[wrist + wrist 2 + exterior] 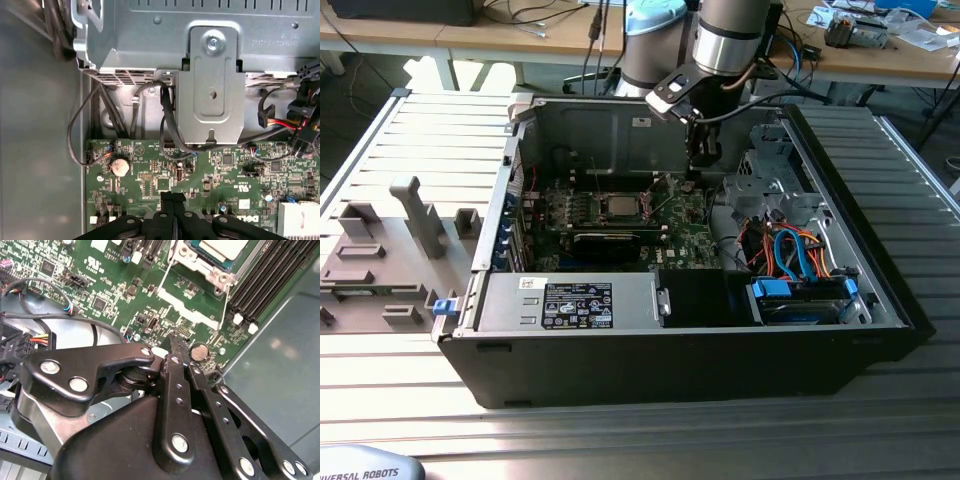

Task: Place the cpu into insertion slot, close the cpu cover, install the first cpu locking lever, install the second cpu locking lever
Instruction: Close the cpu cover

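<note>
Gripper (172, 196) clenched on nothing, tips over green board (150, 172) nr coin battery (120, 166) (cpu (620, 206) sits in insertion slot (220, 276)).

The cpu (618, 206) — dull silver, flat — sits in the insertion slot (599, 209) (green board).

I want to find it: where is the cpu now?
In the exterior view, the cpu lies mid-board on the green circuit board, to the exterior view's left of the pincer.
</note>
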`<state>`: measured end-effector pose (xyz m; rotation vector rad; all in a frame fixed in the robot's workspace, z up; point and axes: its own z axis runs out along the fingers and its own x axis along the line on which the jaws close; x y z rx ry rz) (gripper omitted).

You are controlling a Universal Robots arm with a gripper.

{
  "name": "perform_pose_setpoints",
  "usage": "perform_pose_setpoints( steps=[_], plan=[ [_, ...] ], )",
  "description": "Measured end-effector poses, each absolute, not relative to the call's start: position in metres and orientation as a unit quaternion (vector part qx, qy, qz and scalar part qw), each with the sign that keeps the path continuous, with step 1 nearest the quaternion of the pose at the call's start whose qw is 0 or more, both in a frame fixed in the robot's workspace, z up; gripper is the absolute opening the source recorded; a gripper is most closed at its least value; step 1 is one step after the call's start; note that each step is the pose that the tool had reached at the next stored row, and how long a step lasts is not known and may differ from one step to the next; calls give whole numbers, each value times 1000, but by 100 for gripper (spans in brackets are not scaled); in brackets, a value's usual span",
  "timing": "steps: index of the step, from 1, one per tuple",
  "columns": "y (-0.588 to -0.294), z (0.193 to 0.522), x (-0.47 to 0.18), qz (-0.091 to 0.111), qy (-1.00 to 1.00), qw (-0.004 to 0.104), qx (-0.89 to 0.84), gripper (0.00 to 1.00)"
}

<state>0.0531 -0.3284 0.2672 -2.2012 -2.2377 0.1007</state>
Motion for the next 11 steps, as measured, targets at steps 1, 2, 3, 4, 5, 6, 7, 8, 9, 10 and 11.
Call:
perform_pose_setpoints(
  steps=[1,2,3,4,5,6,7,8,9,10,11],
  plan=[
    [-328,267,54,32,-713,1,-701,11],
    [-328,267,55,33,-713,1,-701,11],
    [-328,267,56,33,-712,1,-701,11],
    [-328,267,57,33,-712,2,-701,11],
    [-328,267,58,34,-712,2,-701,11],
    [-328,267,58,34,-713,2,-701,11],
    [-328,267,59,34,-713,3,-701,11],
    [-328,267,60,34,-712,3,-701,11],
    [-328,266,60,35,-712,3,-701,11],
    [-328,266,61,35,-712,3,-701,11],
    [-328,266,61,35,-712,4,-701,11]
  ],
)
